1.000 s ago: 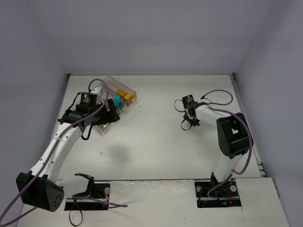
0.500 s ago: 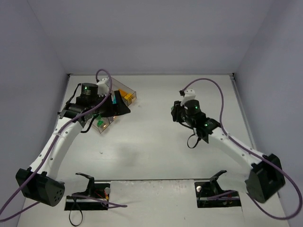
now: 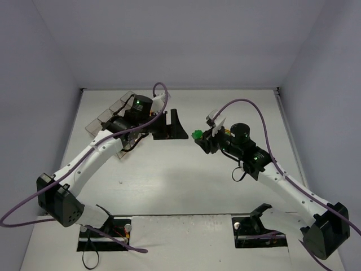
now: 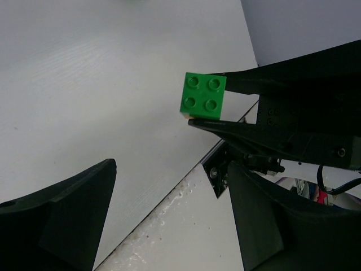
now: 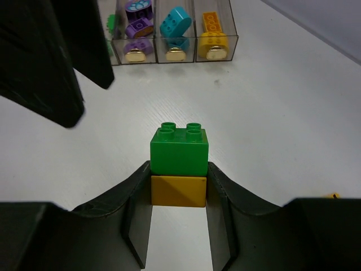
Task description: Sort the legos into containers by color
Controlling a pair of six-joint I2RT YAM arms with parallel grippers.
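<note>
The green lego (image 5: 178,151) sits stacked on an orange-yellow lego (image 5: 177,191), and the pair is held up near mid-scene, clenched in the right gripper (image 5: 178,172). The left gripper (image 3: 169,125) stands just to their left, released and empty. The containers (image 5: 217,34) lie at far left. Judgement: the pair needs separating. The left jaws should close squarely on the green lego's studded end, clear of the right jaws, and pull straight.
</note>
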